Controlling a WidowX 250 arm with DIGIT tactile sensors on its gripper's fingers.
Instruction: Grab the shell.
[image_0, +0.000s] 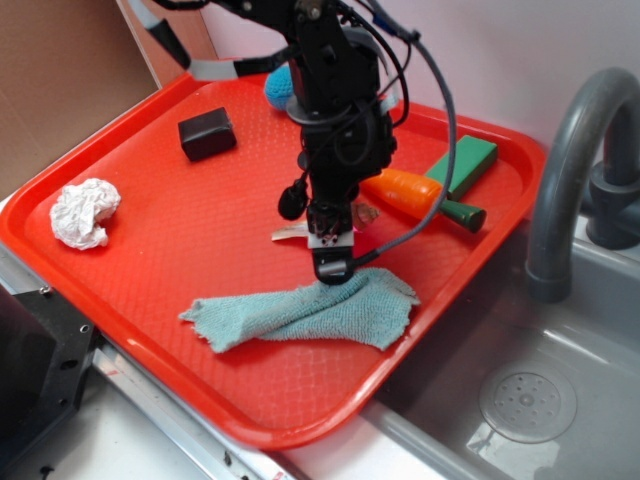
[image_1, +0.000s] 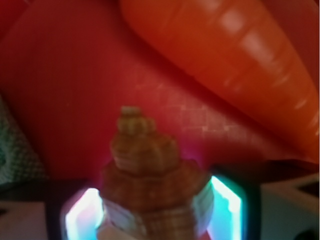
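The shell (image_1: 150, 175), tan-brown with a knobby whorled end, fills the gap between my gripper's (image_1: 155, 217) two glowing pads (image_1: 82, 215), which press on both its sides. In the exterior view the gripper (image_0: 332, 262) is down on the red tray (image_0: 150, 290). The shell's pale pointed tail (image_0: 290, 235) sticks out to its left and a brown bit shows on its right. The gripper is shut on the shell.
A toy carrot (image_0: 405, 192) lies just behind the shell, with a green block (image_0: 465, 163) beyond it. A blue cloth (image_0: 310, 310) lies in front. A black block (image_0: 207, 133) and a white paper ball (image_0: 85, 212) sit to the left. Faucet (image_0: 570, 170) and sink (image_0: 520, 400) are on the right.
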